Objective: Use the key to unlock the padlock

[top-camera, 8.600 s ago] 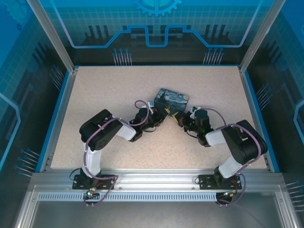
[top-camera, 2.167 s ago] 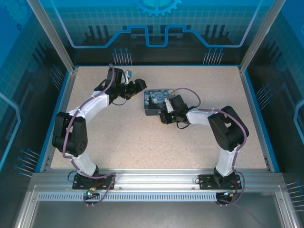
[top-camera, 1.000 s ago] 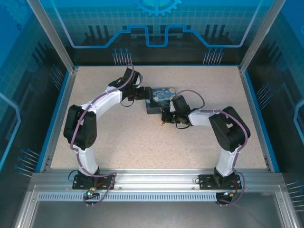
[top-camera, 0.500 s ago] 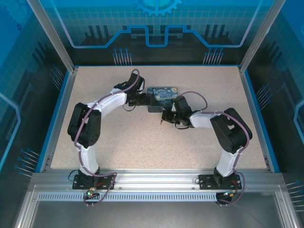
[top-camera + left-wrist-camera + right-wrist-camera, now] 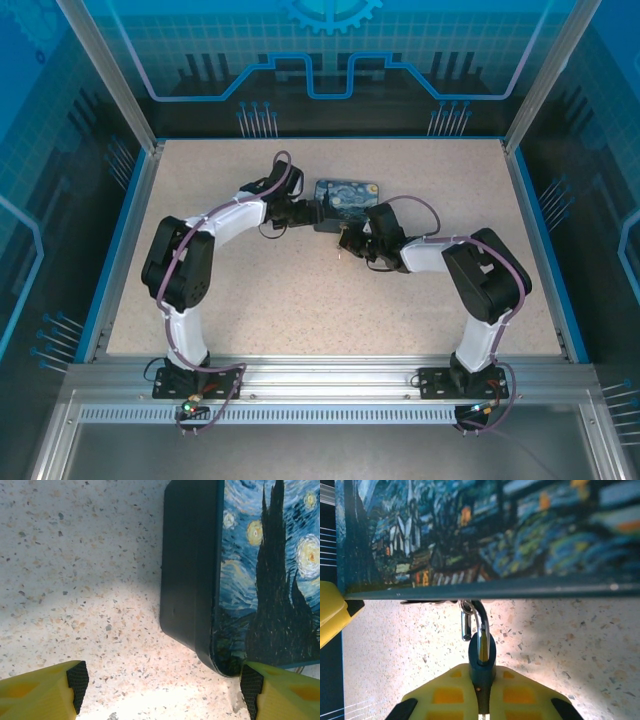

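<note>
Left: my left end effector [image 5: 162, 682] is hanging low over the speckled worktop [image 5: 75, 555] with its jaws spread wide and nothing in them. One yellow finger [image 5: 40, 692] is sitting out over bare worktop. The other is just beside the rounded near corner of the Starry Night box [image 5: 190, 570]. I am reading this as a bracing stance, to stop the box from sliding.

Centre: the box is lying flat, printed lid up, between my two arms.

Right: my right end effector [image 5: 481, 695] is clamped shut, its pads pinching a small dark body that is hanging at the box's front edge, just under the lid rim. I am taking that body for the padlock [image 5: 481, 662]. Its silvery shackle [image 5: 481, 616] is curving up under the rim, with a silvery link [image 5: 466, 622] touching it on one side. I am not finding the key with any certainty. A thin brassy sliver is showing on the lock's middle, but I cannot tell what it is.

Handling: the lock is looking rigid, smooth and light, so it is likely to swivel on its shackle or squirt out of the pads. It is best pinched across the flat faces of the body, leaving the keyway end free. The key, being thin and flat, is wanting a pinch across its broad end, never on edge.
</note>
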`<state>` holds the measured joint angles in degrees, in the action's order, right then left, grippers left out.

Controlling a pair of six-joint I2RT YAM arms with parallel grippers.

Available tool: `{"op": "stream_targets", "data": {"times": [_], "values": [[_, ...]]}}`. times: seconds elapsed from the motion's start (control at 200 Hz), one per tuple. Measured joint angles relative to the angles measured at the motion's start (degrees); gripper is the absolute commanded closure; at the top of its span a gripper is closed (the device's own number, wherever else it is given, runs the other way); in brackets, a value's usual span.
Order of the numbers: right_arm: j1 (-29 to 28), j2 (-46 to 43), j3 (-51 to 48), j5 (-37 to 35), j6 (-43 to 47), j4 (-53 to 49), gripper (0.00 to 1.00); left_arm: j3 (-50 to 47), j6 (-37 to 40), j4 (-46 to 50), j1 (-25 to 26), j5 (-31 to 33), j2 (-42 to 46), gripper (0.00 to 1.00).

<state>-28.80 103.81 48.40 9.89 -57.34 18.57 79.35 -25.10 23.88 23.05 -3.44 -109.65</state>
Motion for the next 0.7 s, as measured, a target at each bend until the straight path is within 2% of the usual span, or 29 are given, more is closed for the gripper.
{"op": "stream_targets", "data": {"times": [0.125, 0.415, 0.7], "values": [[0.1, -0.2, 0.1, 0.2, 1.4, -1.2, 1.00, 3.1, 0.2, 3.1, 0.0, 0.0, -0.1, 0.15], [2.6, -1.2, -0.3, 4.2, 7.5, -4.7, 1.00, 20.1, 4.7, 7.5, 0.0, 1.1, -5.9, 0.15], [5.2, -2.1, -1.8, 7.0, 9.8, -4.4, 1.00, 19.1, 7.5, 11.7, 0.0, 2.2, -11.7, 0.15]]}}
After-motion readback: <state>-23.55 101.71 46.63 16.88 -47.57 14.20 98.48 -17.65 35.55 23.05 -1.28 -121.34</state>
